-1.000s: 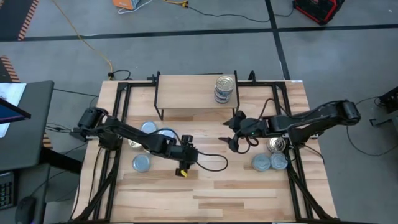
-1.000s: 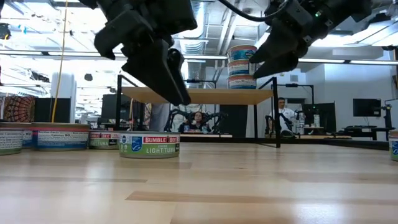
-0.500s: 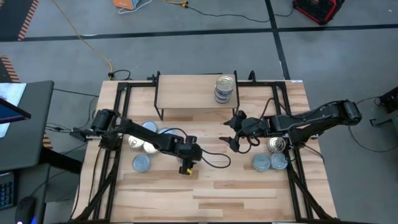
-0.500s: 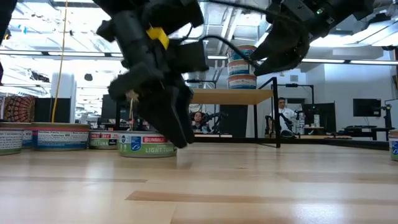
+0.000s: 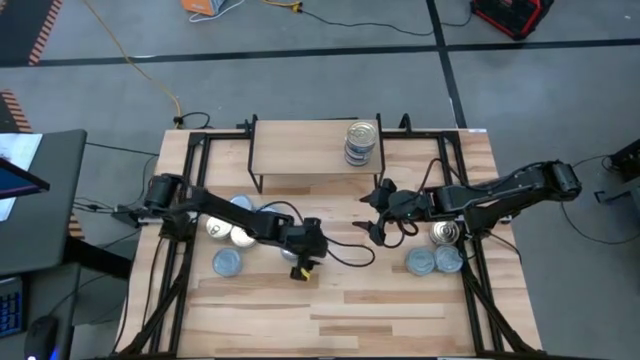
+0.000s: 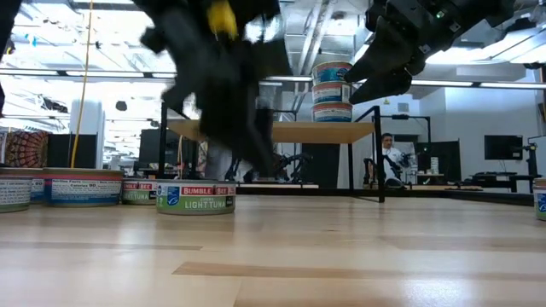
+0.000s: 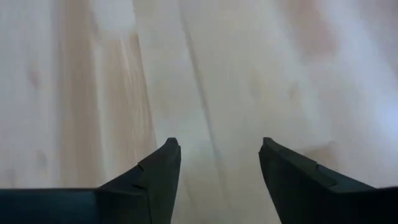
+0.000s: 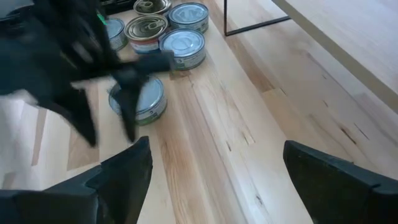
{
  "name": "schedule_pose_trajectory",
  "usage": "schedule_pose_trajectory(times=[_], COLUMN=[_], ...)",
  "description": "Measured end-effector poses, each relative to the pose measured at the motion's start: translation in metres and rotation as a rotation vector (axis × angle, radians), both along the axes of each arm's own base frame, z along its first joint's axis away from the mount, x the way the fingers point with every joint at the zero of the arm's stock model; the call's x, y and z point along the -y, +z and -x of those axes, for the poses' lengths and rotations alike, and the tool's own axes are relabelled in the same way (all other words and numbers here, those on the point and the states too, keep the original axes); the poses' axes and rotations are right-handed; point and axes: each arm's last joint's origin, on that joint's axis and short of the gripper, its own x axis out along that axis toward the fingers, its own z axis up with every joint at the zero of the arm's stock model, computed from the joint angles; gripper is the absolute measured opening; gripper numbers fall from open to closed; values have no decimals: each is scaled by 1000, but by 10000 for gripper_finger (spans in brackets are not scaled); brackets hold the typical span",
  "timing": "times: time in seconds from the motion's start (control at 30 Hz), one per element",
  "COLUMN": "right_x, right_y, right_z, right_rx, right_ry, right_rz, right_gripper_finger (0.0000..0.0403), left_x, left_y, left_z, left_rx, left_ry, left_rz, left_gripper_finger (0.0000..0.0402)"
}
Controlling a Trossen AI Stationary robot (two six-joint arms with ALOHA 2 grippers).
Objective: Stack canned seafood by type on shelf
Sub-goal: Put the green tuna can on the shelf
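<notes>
The left tool [image 5: 300, 268] hung spread and empty over bare worktop [image 5: 400, 300] near the middle front, with nothing between its fingers [image 7: 158, 177]. The right tool [image 5: 374, 228] hovered released in front of the shelf [image 5: 300, 150], likewise empty. Three tins [image 5: 360, 142] stood stacked at the shelf's right end — probably one type's pile. Loose tins [image 5: 228, 262] lay in clusters at the worktop's left and right [image 5: 434, 260], awaiting sorting.

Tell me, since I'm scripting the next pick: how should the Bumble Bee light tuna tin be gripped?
Grip the flat round green-labelled tuna tin across its curved side wall, from straight above. It lies flat on the light wooden tabletop, too low for a sideways approach. The open left tool is nearest.
</notes>
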Motion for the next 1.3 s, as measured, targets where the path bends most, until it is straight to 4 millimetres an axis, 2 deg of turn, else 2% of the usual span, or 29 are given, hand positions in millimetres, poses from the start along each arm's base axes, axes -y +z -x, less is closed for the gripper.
schedule_pose_trajectory(times=[0.07, 0.17, 0.3, 0.4, 0.6, 1.07, 1.17, 1.3], right_x=[0, 0, 0, 0, 0, -4, -3, -3], right_y=[0, 0, 0, 2, 2, 2, 2, 2], right_z=[0, 0, 0, -1, -2, -1, -1, -1], right_rx=[0, 0, 5, 22, 30, 25, 25, 25], right_ry=[0, 0, 0, 0, 1, 18, 18, 16], right_rz=[0, 0, -1, -2, -2, 4, 4, 5], right_gripper_finger=[382, 382, 382, 382, 382, 382, 382, 382], left_x=[2, 3, -3, -9, -16, -31, -31, -27], left_y=[4, -8, -12, -26, -47, -93, -92, -79], left_z=[6, 18, 29, 35, 33, 16, 14, 11], left_rx=[44, 72, 207, 225, 180, 193, 213, 238], left_ry=[-11, -14, 14, 26, 36, 4, 4, -22], left_rz=[5, 4, 13, 28, 43, 173, 178, 155], left_gripper_finger=[203, 195, 185, 181, 178, 178, 178, 178])
